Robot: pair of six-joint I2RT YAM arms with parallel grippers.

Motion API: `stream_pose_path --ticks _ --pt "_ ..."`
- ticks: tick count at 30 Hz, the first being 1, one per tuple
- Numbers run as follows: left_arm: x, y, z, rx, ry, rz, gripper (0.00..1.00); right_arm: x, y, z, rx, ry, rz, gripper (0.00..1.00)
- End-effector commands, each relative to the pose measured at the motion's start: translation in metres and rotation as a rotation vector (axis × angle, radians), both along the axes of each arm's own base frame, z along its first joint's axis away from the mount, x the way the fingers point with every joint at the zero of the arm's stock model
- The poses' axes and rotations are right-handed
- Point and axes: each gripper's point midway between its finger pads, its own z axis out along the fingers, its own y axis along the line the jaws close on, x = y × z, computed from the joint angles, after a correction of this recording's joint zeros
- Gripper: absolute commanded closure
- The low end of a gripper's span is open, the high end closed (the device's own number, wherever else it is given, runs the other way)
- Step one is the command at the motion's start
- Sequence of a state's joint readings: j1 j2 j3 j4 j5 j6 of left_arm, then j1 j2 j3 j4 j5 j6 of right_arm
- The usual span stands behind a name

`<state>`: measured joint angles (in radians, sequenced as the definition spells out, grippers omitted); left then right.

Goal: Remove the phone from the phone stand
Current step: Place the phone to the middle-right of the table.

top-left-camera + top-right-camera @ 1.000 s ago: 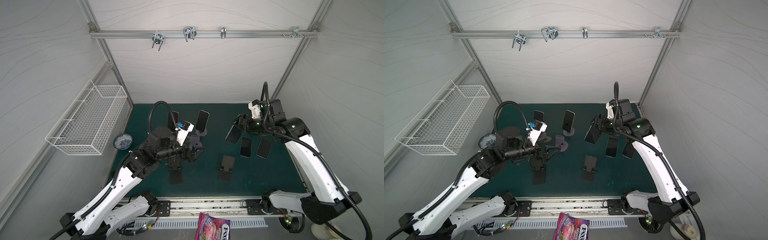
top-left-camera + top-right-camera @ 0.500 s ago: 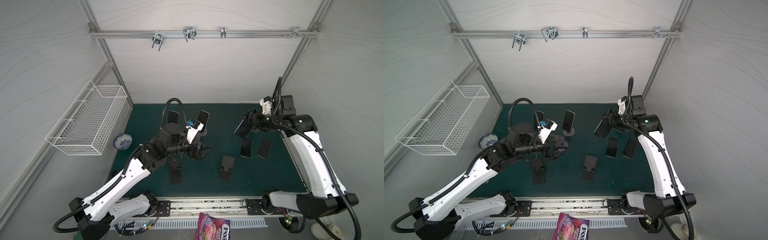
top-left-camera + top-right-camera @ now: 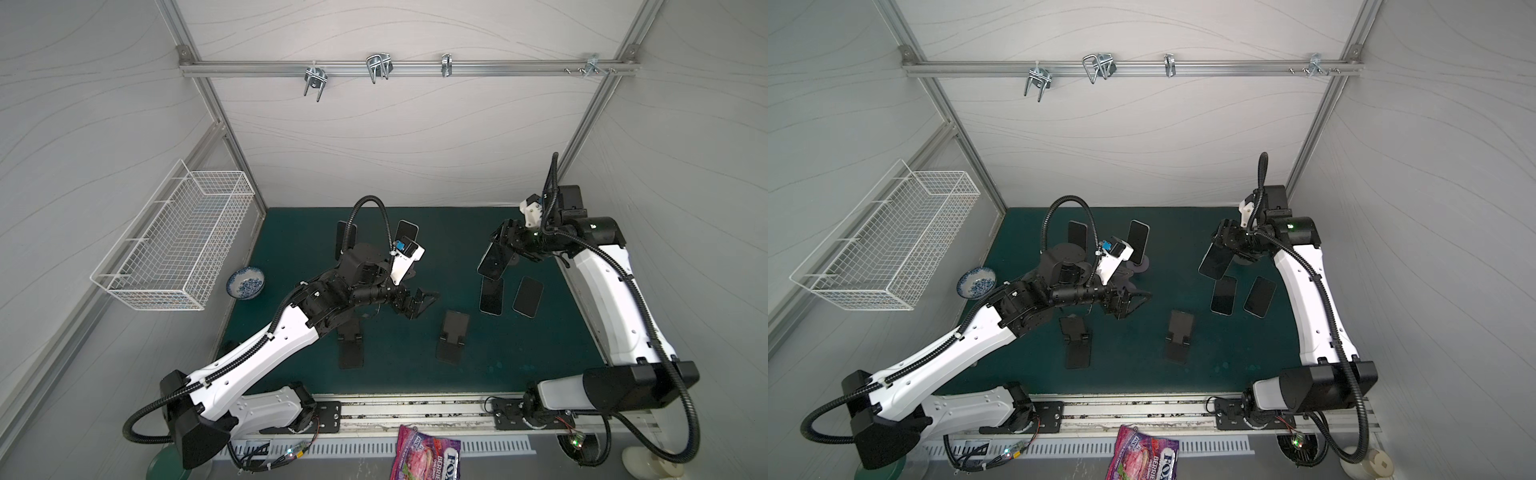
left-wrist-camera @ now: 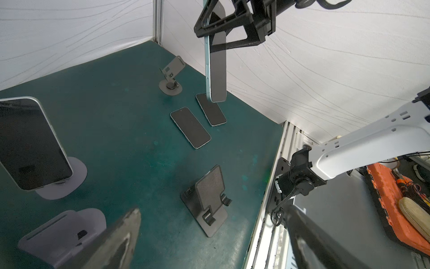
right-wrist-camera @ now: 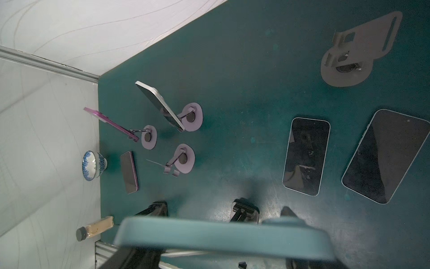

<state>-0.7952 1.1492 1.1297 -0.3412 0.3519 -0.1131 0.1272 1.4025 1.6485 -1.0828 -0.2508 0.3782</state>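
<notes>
Both arms have shifted over the last second: the right gripper (image 3: 502, 243) has drawn the teal phone (image 3: 492, 262) back toward the far right corner, while the left gripper (image 3: 417, 306) has swung out from over a folding stand toward the middle of the mat. That dark green mat (image 3: 395, 374) floors a booth of white panelled walls framed in aluminium. A rail (image 3: 498, 68) with metal hooks crosses the back wall, and a wire basket (image 3: 178, 245) hangs on the left wall. A blue-patterned bowl (image 3: 246, 282) sits at the mat's left edge, and a purple snack bag (image 3: 426, 457) lies in front of the arms' base track. On the mat are two black folding stands (image 3: 453, 336), two propped phones (image 3: 405, 235) on round-based stands at the back, and two flat phones (image 3: 528, 297) side by side at the right. The teal phone hangs in the air, pinched across its upper part by the right gripper's fingers, its lower end over the far end of one flat phone. The phone stand (image 4: 172, 74) is bare and sits on the mat just beyond, apart from the phone. The left gripper's fingers are spread wide around nothing, well apart from the phone.
</notes>
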Motion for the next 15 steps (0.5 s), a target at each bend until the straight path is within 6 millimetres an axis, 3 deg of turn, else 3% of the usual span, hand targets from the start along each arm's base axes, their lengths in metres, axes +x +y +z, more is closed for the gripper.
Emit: stream_pose_path --ticks 1,9,15 --pt "0.003 -0.012 0.028 -0.061 -0.072 -0.036 0.02 0.001 -0.003 0.002 -0.003 -0.005 0.025 0.36" --pt "0.002 -0.021 0.011 -0.033 -0.045 -0.068 0.02 0.016 0.000 -0.038 -0.008 0.109 0.035 0.37" --pt "0.003 -0.021 -0.005 0.004 -0.035 -0.072 0.02 0.024 0.003 -0.055 -0.001 0.146 0.029 0.36"
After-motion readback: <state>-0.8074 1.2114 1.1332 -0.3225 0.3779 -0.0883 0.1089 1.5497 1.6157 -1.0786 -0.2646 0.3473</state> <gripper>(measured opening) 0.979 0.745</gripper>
